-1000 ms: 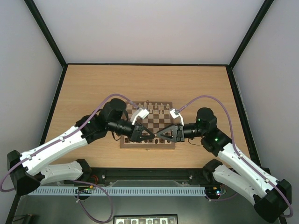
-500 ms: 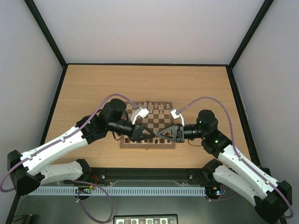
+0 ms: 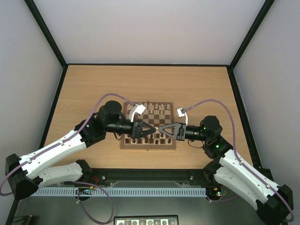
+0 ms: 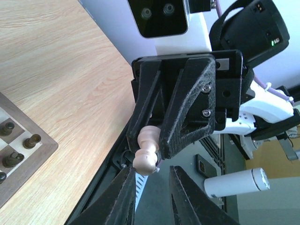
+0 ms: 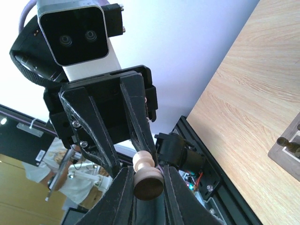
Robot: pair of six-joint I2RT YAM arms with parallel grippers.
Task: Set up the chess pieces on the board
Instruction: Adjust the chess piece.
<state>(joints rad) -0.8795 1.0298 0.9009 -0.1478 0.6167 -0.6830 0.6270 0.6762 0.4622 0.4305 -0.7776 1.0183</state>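
Above the board, handover step, apparently: right hand clamps pale chess piece; left hand narrowly parted, empty. Next: left hand closes on it, right lets go.

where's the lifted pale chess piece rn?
Top view, centre: pale chess piece is pinched in the right gripper, tip to tip with the left gripper, above the near half of the board.
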